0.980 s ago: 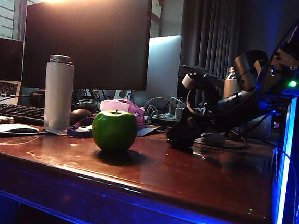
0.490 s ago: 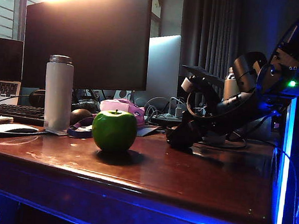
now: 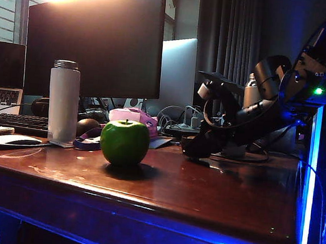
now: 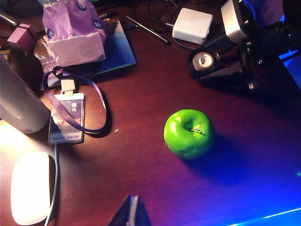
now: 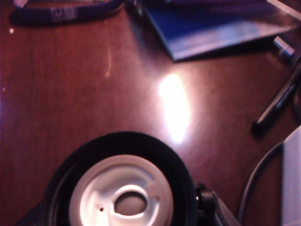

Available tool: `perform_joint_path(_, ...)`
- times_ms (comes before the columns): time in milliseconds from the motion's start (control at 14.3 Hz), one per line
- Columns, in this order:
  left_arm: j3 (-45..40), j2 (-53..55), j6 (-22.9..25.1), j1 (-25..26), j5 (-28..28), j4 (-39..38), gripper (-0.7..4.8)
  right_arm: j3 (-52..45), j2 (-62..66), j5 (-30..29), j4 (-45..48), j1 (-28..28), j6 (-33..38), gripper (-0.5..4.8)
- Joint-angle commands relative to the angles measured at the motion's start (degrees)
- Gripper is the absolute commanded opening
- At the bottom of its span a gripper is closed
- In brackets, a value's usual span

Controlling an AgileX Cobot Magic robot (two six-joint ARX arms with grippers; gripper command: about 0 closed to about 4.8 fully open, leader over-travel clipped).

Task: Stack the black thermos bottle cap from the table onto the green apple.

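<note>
Right end effector [image 4: 221,70] down around black thermos bottle cap [image 5: 123,188] on bench [image 3: 214,189], jaws narrowing, grip unconfirmed. Green apple [image 3: 124,142] well apart. Left end effector [image 4: 131,214] aloft, jaws shut. Next: secure, lift, carry over.

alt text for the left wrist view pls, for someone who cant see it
A shiny green apple sits alone on a dark wooden table, seen from above. Beyond it, the right gripper brackets a black bottle cap with its pale inside facing up. A lanyard badge, white bottle and white mouse lie off to one side.
</note>
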Motion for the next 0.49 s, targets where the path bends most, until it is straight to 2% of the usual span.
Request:
perform_joint_path(70,0.22,-0.2,0.2,0.0,0.31,0.7,-0.06,0.35,-0.7,-0.13,3.04,0.09,0.94,2.81)
perform_joint_path(490,0.22,-0.2,0.2,0.0,0.28,0.7,-0.06,0.35,-6.69,-1.68,1.79,0.09,4.13,2.81)
